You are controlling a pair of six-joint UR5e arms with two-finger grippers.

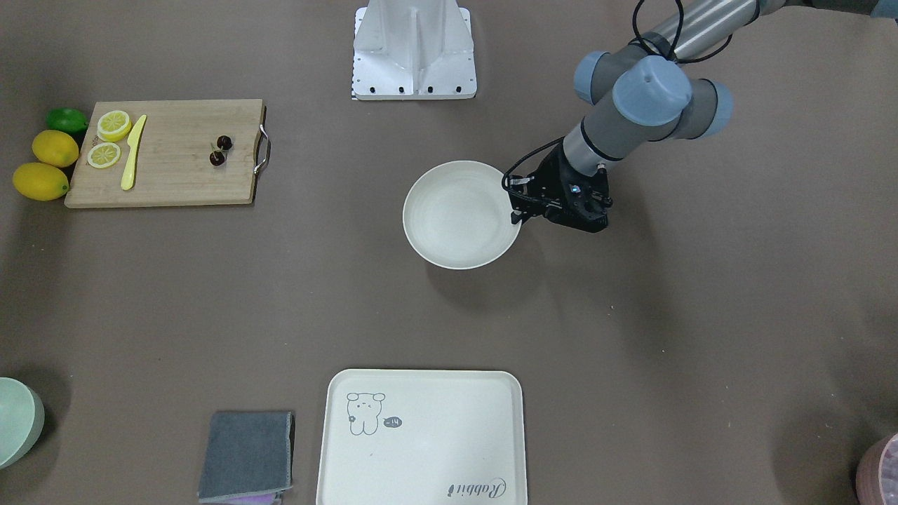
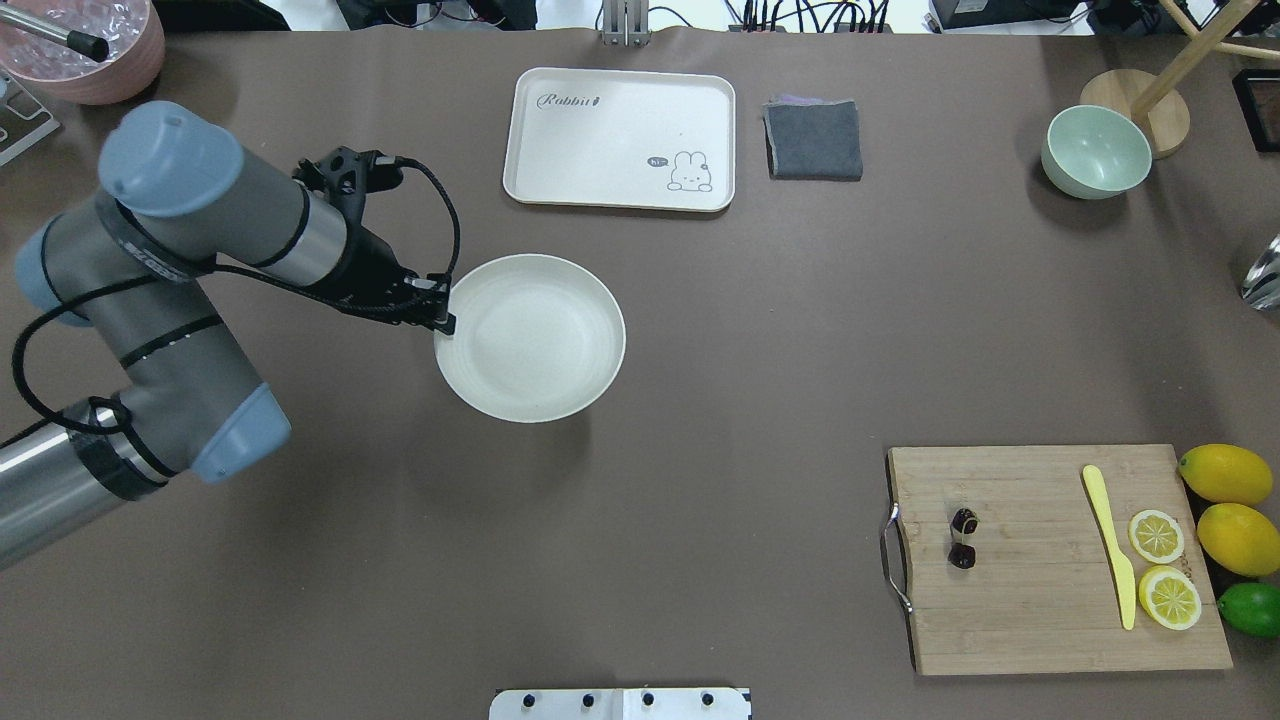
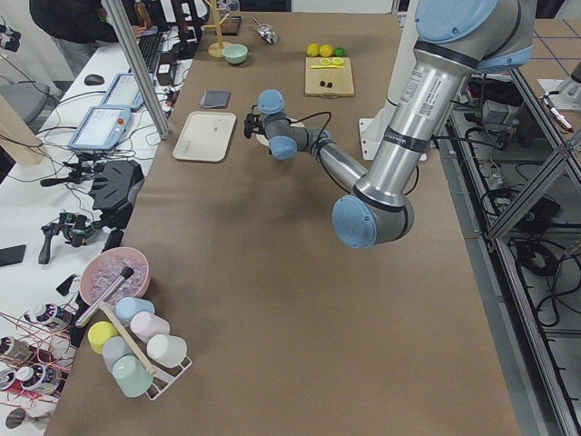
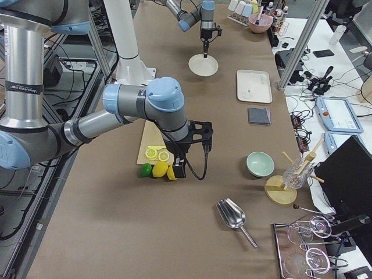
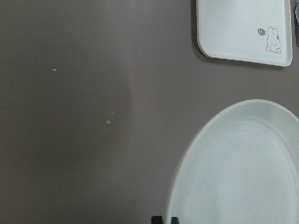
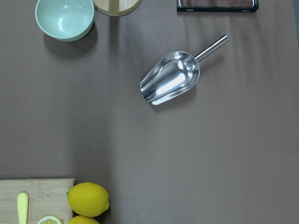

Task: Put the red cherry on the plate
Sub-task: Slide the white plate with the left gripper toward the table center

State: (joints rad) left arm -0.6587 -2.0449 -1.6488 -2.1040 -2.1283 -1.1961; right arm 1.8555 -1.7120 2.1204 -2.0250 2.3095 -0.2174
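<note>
The red cherry (image 1: 220, 150), a dark glossy pair, lies on the wooden cutting board (image 1: 175, 179) near its metal handle; the overhead view shows the red cherry (image 2: 963, 537) at the table's right. The round cream plate (image 2: 535, 335) is mid-table, empty, casting a shadow beneath. My left gripper (image 2: 445, 322) is shut on the plate's rim; its tips (image 5: 166, 219) pinch the plate (image 5: 243, 172) edge in the left wrist view. My right gripper (image 4: 179, 171) hangs by the lemons beyond the board; whether it is open or shut I cannot tell.
On the board lie a yellow knife (image 2: 1110, 545) and two lemon slices (image 2: 1160, 565). Beside it are two lemons (image 2: 1225, 475) and a lime (image 2: 1250, 608). The rabbit tray (image 2: 600, 130), grey cloth (image 2: 813, 140), green bowl (image 2: 1095, 150) and a metal scoop (image 6: 170, 79) are further off.
</note>
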